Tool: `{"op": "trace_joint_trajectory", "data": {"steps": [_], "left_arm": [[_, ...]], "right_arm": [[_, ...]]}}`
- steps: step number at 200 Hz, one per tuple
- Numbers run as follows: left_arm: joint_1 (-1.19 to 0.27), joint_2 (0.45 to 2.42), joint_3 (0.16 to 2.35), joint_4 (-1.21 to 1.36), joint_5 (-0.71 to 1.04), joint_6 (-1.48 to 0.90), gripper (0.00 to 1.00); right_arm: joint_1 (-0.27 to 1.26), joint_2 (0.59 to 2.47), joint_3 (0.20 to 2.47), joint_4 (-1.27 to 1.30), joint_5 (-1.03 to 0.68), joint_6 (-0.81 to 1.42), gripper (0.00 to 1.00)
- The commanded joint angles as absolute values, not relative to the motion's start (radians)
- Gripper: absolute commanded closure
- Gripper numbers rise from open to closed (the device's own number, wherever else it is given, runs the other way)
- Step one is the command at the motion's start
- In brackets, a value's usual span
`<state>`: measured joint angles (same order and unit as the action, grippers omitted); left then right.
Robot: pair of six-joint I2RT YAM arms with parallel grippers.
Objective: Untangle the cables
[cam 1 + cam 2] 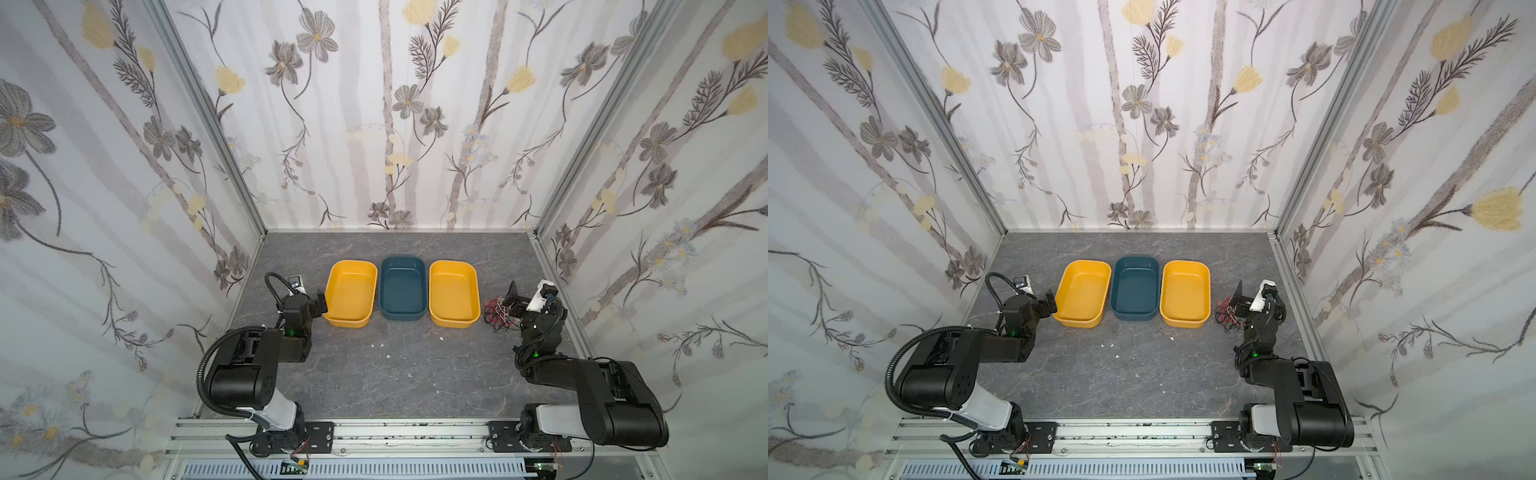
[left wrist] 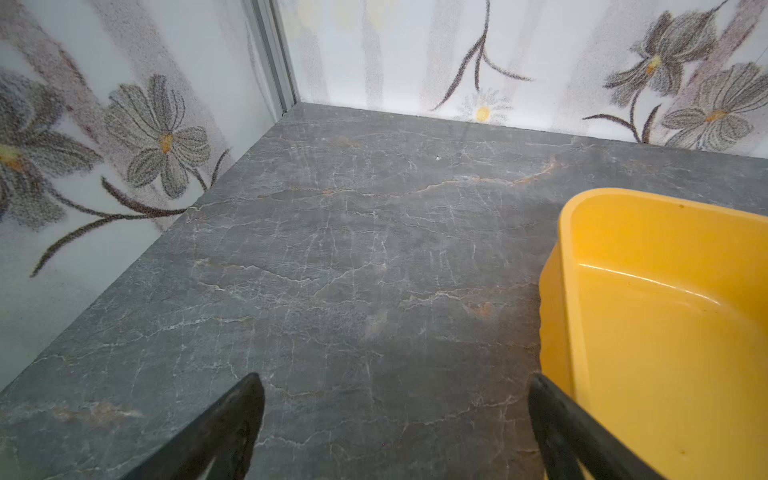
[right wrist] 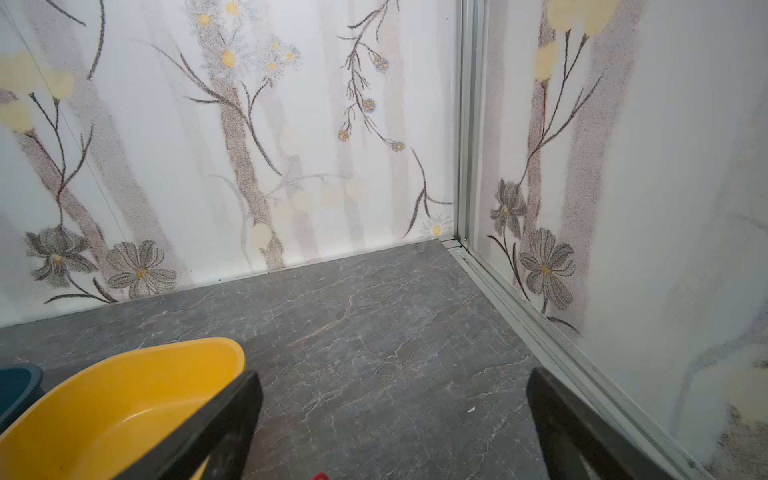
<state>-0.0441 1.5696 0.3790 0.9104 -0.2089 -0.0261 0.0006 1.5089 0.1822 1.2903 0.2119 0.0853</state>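
Left gripper (image 2: 395, 382) & right gripper (image 3: 395, 378) both gape empty; cables (image 1: 497, 314) lie bunched by right gripper, nr yellow bin (image 1: 454, 324), so pinch one outer strand, not whole clump.

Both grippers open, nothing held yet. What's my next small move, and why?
Probably lower the right gripper onto the cables and pinch one strand at the pile's edge. The tangle lies right beside that gripper, whose jaws stand open and empty, while the left gripper sits across the three bins.
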Motion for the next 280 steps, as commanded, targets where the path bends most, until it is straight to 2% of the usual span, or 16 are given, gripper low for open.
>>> {"op": "trace_joint_trajectory", "data": {"steps": [1,195,211,236,257,280], "left_arm": [[-0.042,1.57,0.378,0.937,-0.212,-0.027,0.0],[-0.034,1.57,0.381,0.928,-0.196,-0.031,0.0],[-0.034,1.567,0.38,0.935,-0.194,-0.03,0.0],[-0.034,1.482,0.472,0.69,-0.182,-0.026,0.0],[-0.037,1.423,0.596,0.41,-0.199,-0.063,0.0],[-0.051,1.369,0.646,0.294,-0.216,-0.153,0.0]], "right_arm": [[0.003,1.508,0.182,1.328,0.219,0.084,0.0],[0.002,1.507,0.182,1.326,0.217,0.086,0.0],[-0.003,1.486,0.178,1.322,0.269,0.116,0.0],[-0.021,1.432,0.155,1.317,0.245,0.127,0.0],[-0.032,1.327,0.245,1.037,0.267,0.169,0.0],[-0.043,1.309,0.418,0.684,0.279,0.255,0.0]]}}
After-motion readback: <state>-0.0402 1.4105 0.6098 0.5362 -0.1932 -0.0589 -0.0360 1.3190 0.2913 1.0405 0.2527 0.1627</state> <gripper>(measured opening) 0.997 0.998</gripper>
